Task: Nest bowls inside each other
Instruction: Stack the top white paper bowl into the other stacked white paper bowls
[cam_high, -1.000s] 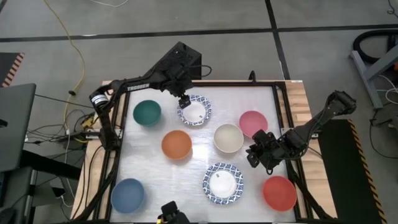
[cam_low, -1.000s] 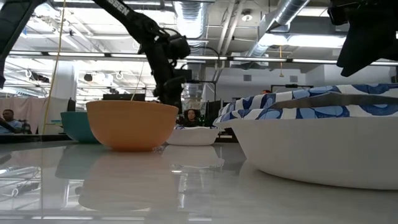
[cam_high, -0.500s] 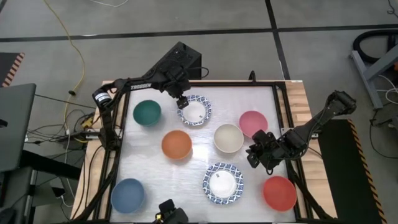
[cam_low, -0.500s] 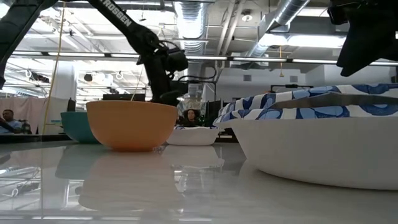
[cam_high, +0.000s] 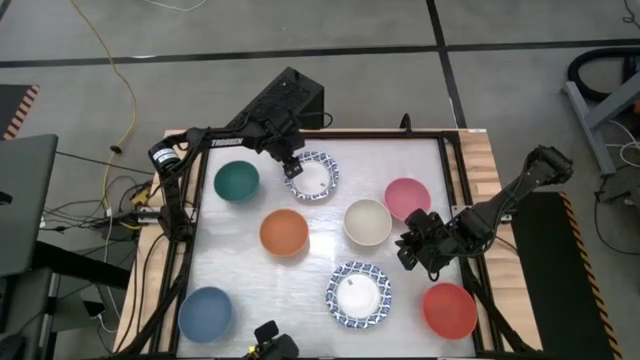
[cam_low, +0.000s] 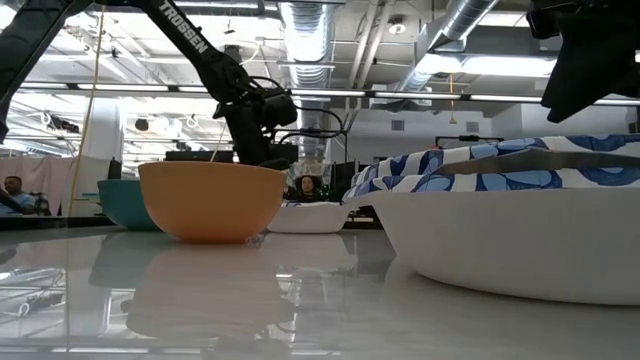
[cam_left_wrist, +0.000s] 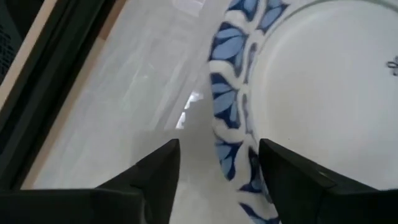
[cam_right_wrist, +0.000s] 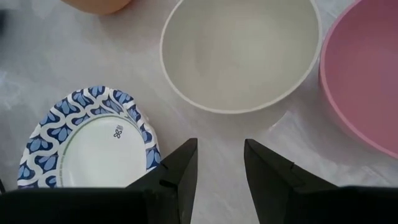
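Observation:
Several bowls stand apart on the white table: green (cam_high: 236, 181), orange (cam_high: 284, 232), cream (cam_high: 367, 222), pink (cam_high: 407, 198), blue (cam_high: 205, 313), red (cam_high: 449, 310), and two white ones with blue patterned rims, far (cam_high: 312, 177) and near (cam_high: 358, 295). My left gripper (cam_high: 290, 165) is low at the far patterned bowl's left rim (cam_left_wrist: 231, 140). It is open, with one finger over the table outside the rim and one over the bowl's inside. My right gripper (cam_high: 408, 250) hangs open above the table between the pink bowl and the red bowl.
A dark frame rail (cam_high: 300, 133) runs along the far edge just behind my left gripper. The green bowl sits close on its left. In the low view the orange bowl (cam_low: 212, 200) hides my left gripper's fingertips. Bare table lies at the near left centre (cam_high: 270, 290).
My left gripper has sunk toward the table and shifted slightly left, coming down over the left rim of the far patterned bowl. No bowl has moved.

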